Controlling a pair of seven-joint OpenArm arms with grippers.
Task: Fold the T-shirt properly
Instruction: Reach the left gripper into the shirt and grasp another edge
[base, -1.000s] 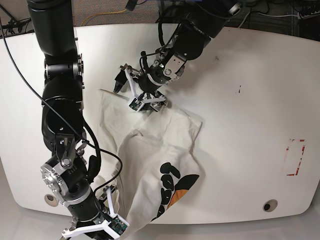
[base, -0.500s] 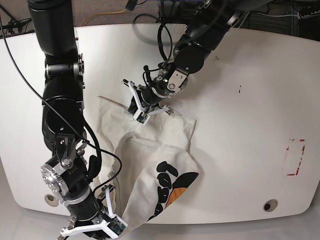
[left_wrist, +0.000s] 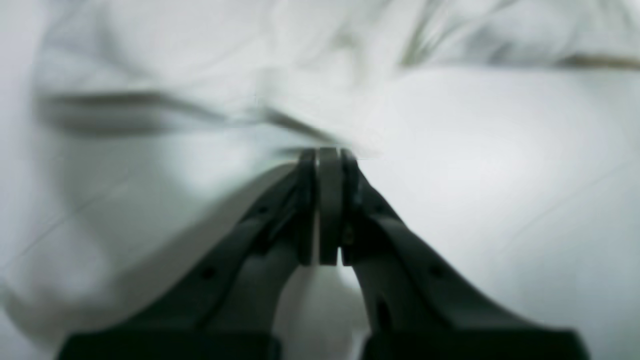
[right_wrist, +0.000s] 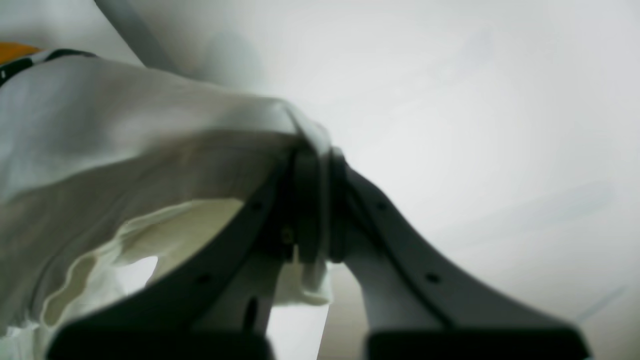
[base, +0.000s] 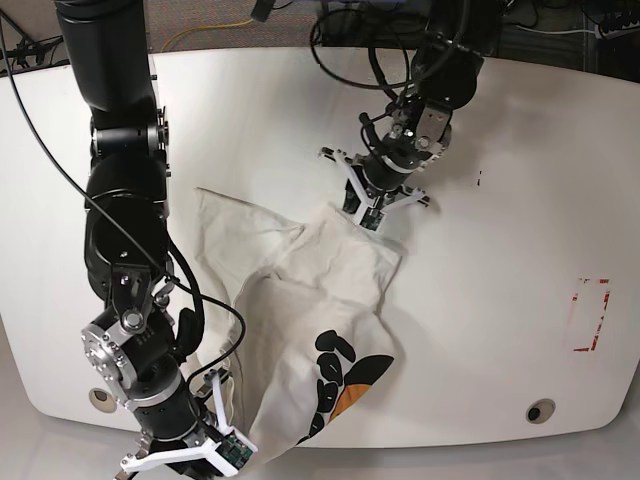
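My jaws are pressed together on both sides. My left gripper (base: 357, 214) and right gripper (base: 240, 447) each pinch the T-shirt (base: 310, 300), which lies crumpled between them on the table (base: 500, 250), near its front edge.

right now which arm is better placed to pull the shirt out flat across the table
Left. Its end effector is shut on the T-shirt at the far edge, with bare table beside it to drag into. The right end effector, also shut on the cloth, sits at the table's near edge with little room.
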